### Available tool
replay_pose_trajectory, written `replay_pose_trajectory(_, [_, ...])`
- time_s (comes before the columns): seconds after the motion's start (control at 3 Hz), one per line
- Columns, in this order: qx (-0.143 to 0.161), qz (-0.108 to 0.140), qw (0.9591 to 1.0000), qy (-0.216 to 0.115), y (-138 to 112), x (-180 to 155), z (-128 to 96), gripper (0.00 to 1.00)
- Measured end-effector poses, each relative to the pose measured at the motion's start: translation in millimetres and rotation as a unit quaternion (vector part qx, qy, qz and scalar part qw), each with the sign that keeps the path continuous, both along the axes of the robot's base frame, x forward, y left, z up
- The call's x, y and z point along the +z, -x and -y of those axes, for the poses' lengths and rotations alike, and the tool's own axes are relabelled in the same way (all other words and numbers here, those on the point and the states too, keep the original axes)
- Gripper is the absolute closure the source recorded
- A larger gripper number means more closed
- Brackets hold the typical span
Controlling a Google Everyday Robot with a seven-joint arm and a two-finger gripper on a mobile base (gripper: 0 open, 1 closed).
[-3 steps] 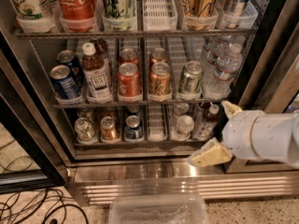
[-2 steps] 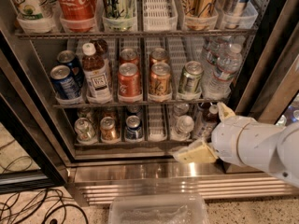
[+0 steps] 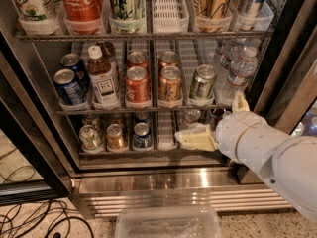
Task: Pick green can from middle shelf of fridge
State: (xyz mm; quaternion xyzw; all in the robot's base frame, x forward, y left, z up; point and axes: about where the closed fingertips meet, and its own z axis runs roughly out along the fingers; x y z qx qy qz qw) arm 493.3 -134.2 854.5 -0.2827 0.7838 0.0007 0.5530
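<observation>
The green can (image 3: 202, 82) stands upright on the middle shelf (image 3: 163, 108) of the fridge (image 3: 163, 180), fifth lane from the left, at the front of its white tray. My gripper (image 3: 209, 117) is in front of the lower shelf, just below and slightly right of the green can, not touching it. Its cream fingers (image 3: 195, 138) are spread apart and hold nothing. One finger points left and the other points up beside the water bottles.
On the middle shelf stand an orange-brown can (image 3: 170, 85), a red can (image 3: 137, 85), a tea bottle (image 3: 101, 78), blue cans (image 3: 67, 86) and water bottles (image 3: 237, 73). Tall cans and a Coca-Cola can (image 3: 81, 4) stand above. Small cans (image 3: 115, 137) are below. A clear bin (image 3: 168, 223) sits on the floor.
My arm has moved left and up, closer to the fridge. The gripper has risen from the fridge's bottom sill to in front of the lower shelf. The cans have not moved.
</observation>
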Motion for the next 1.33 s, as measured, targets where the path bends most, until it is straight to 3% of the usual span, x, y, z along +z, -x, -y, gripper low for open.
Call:
replay_pose_trajectory(0.33, [-0.044,0.040,0.9978,-0.029,-18,9,18,0.00])
replay_pose_trajectory(0.67, [-0.078,0.063,0.9937,-0.051,-28,2,34,0.00])
replay_pose_trajectory(1.33, [-0.081,0.085,0.9906,-0.070,-38,0,24,0.00])
